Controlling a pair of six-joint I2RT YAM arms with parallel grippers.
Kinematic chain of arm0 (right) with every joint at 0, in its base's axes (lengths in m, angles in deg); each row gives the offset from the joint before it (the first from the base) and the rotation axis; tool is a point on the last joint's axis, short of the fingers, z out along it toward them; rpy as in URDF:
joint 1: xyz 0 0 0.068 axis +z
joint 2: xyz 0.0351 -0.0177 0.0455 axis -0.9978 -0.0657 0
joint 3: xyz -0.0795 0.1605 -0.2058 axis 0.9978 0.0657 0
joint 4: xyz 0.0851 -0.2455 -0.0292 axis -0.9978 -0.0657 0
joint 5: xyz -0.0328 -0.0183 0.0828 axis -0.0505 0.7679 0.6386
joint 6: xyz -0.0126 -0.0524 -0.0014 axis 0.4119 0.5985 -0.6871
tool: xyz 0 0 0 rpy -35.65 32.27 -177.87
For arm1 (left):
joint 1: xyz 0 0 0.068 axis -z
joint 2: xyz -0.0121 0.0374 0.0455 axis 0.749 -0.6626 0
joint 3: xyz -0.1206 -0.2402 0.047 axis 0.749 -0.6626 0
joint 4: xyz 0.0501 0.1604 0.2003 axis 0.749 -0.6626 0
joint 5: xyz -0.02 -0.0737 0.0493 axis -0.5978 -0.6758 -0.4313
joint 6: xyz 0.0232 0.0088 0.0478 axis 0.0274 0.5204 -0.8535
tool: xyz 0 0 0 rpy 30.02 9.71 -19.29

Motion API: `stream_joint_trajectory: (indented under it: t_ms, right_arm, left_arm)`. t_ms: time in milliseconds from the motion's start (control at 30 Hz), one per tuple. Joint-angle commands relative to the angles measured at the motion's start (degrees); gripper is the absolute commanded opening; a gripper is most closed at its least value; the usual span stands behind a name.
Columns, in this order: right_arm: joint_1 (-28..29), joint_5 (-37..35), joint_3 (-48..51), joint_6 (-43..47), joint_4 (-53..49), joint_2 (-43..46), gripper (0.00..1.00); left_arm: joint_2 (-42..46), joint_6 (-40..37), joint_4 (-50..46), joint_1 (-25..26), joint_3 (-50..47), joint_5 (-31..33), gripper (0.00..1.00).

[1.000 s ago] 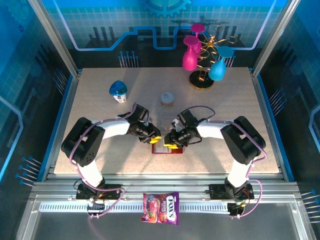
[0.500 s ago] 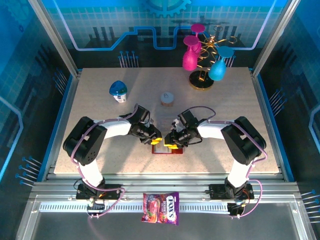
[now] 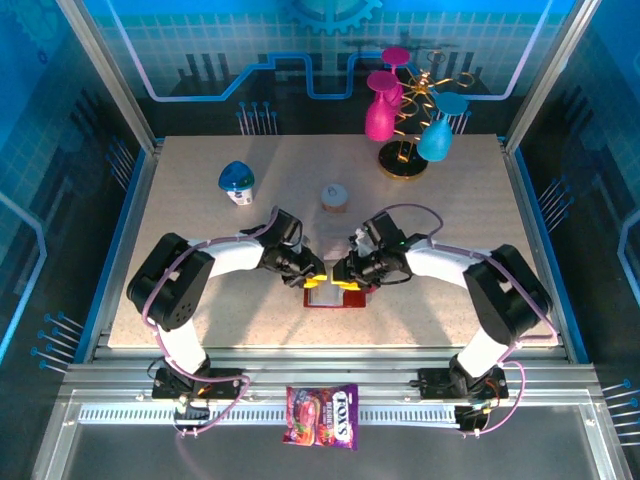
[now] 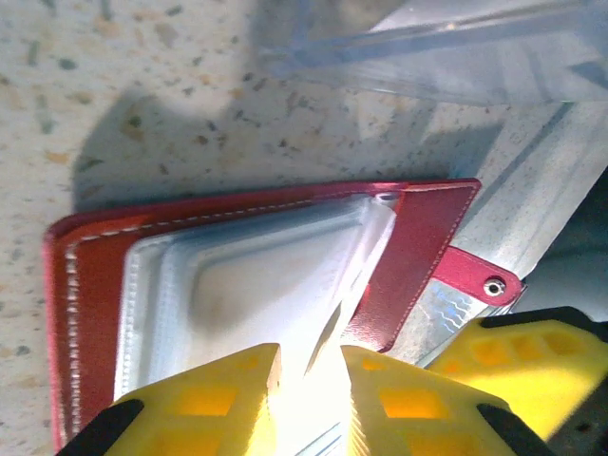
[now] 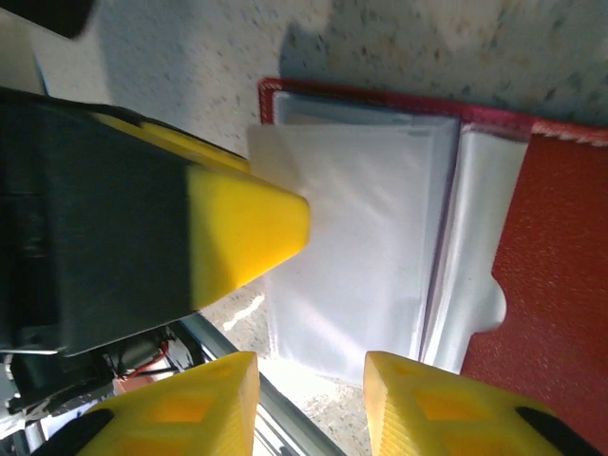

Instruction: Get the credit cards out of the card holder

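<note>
The red card holder lies open on the table near the front edge, its snap tab sticking out. My left gripper is part open over a grey see-through pocket leaf, which tents up into its narrow jaws. My right gripper is open, its yellow fingers straddling the near edge of a pale pocket leaf beside the red cover. In the top view both grippers meet over the holder, left and right. The credit cards are hidden; glare whitens the pockets.
A blue-capped white bottle and a small round tin stand behind the arms. A gold stand with pink and teal glasses is at the back right. A candy packet lies on the front rail.
The right arm's elbow has swung out to the right and its gripper has shifted slightly over the holder. The left gripper has crept toward the holder and its jaws have narrowed a little.
</note>
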Motion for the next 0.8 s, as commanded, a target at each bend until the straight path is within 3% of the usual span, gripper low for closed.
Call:
stream_joint_trajectory:
  t_ms: [0, 333, 767]
  right_arm:
    - [-2.8, -1.0, 0.2, 1.9, -4.5, 3.4, 0.36]
    - [-9.2, -1.5, 1.2, 7.0, -10.3, 8.0, 0.36]
    - [-12.7, 0.4, 2.9, 9.1, -11.6, 11.4, 0.37]
  left_arm:
    - [1.4, 0.1, -2.6, 1.0, 2.8, -1.6, 0.24]
    - [-1.3, 0.6, -3.3, 5.0, 7.6, -1.5, 0.3]
    - [-6.6, 1.6, -3.5, 9.3, 14.0, 0.4, 0.45]
